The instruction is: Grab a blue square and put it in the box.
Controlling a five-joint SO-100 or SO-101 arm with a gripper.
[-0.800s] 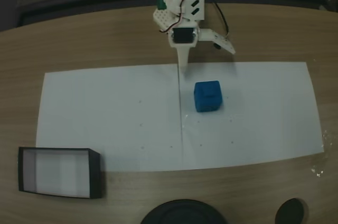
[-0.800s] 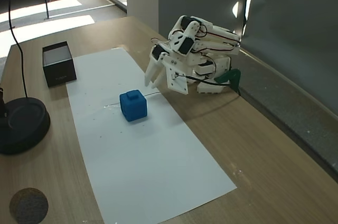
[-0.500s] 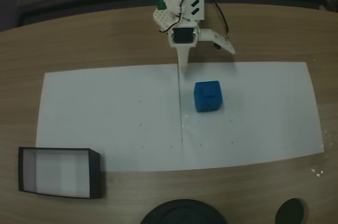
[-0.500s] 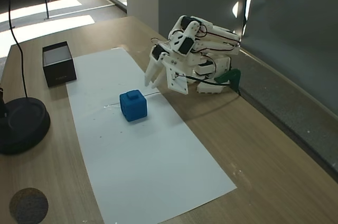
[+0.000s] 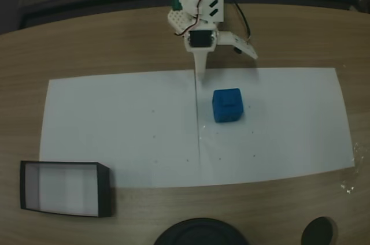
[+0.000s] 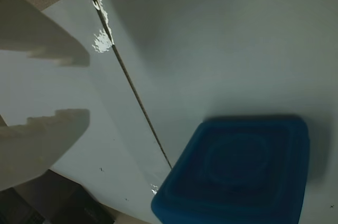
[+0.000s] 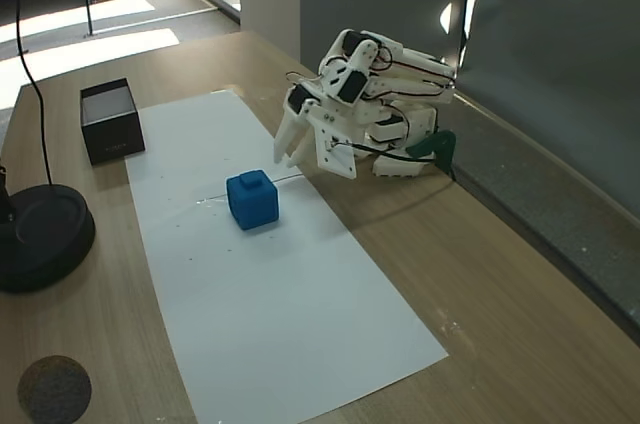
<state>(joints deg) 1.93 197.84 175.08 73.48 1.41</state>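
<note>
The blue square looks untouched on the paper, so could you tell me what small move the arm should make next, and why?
Probably swing the gripper sideways and forward until it sits over the blue square. The cube lies free on the white paper, apart from the arm, and in the wrist view it sits off to one side of the fingers. The jaws show only a narrow gap, so they would likely need opening wider first.

White arm (image 7: 375,94) folded low over its base, wrist tipped downward — gripper (image 7: 287,156) hung close above the counter (image 7: 480,274), holding nothing. In the wrist view, two pale fingers (image 6: 45,131) entered from the left edge, parted by a narrow gap. Seen from above, gripper (image 5: 200,69) pointed straight down the frame.
</note>
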